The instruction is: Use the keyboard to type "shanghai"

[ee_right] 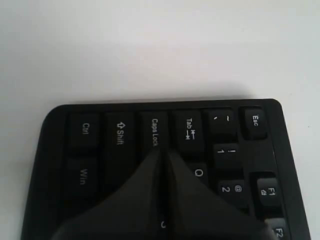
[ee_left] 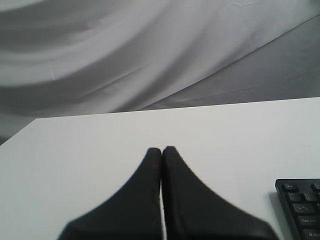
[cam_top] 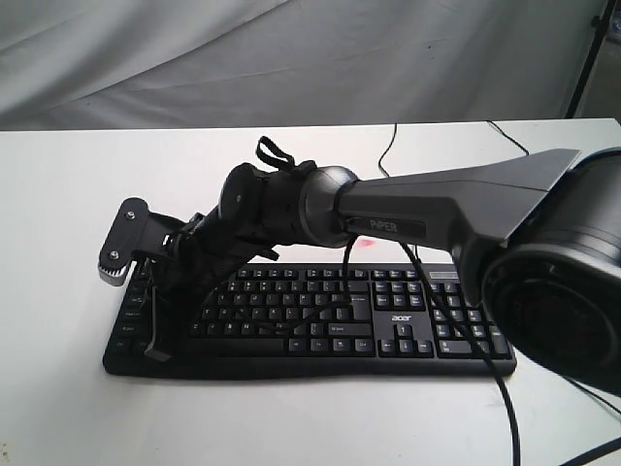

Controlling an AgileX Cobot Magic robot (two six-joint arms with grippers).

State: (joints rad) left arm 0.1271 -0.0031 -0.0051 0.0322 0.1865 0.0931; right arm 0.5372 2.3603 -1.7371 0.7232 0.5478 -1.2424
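Exterior view shows us the keyboard (cam_top: 388,320) lying lengthwise between the middle of the desk (cam_top: 78,408) and the desk edge nearest that camera. The right arm reaches across to the keyboard's Esc end. The right gripper (ee_right: 162,151) has its two fingers pressed together into one blunt tip, holding nothing. In its wrist view that tip sits just beside the Caps Lock key (ee_right: 154,132) and under the Tab key (ee_right: 189,129), with the Q key (ee_right: 198,173) next to it. We judge the letter in hand is "a", though we cannot tell whether the tip touches the key. To do this well we centre the tip on the one keycap, away from Caps Lock, press straight down briefly, then lift clear before sliding along the row, since a dragged or slanted tip could catch a neighbour. The left gripper (ee_left: 161,150), likewise closed and empty, hangs over bare desk off that same end of the keyboard, out of the way.
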